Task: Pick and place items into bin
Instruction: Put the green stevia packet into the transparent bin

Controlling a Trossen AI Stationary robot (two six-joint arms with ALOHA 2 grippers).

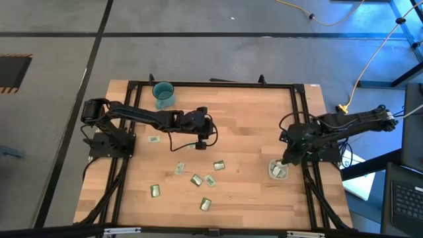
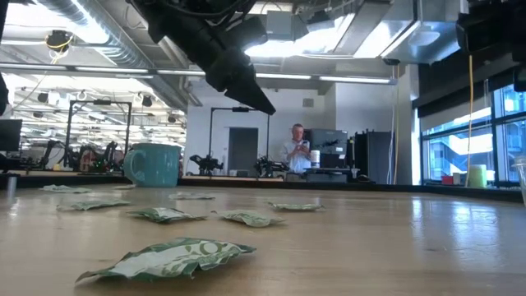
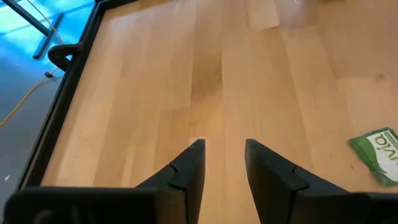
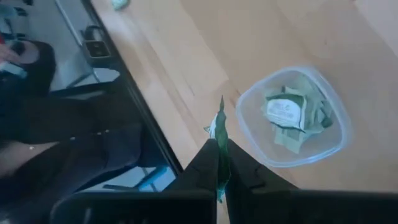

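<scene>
Green foil packets (image 1: 196, 179) lie scattered mid-table; the clear bin (image 1: 277, 170) apparently holds several.

floor: grey concrete (image 1: 198, 53) | ceiling: exposed ducts (image 2: 107, 33); strip lights | windows (image 2: 460, 156): right wall

two matte black jointed arms, each on a black base fixed to a black rail frame, with thin black cables looping along the links. left gripper (image 3: 222, 158) and right gripper (image 4: 221, 152): paired black wedge-shaped fingers tapering to points.
</scene>
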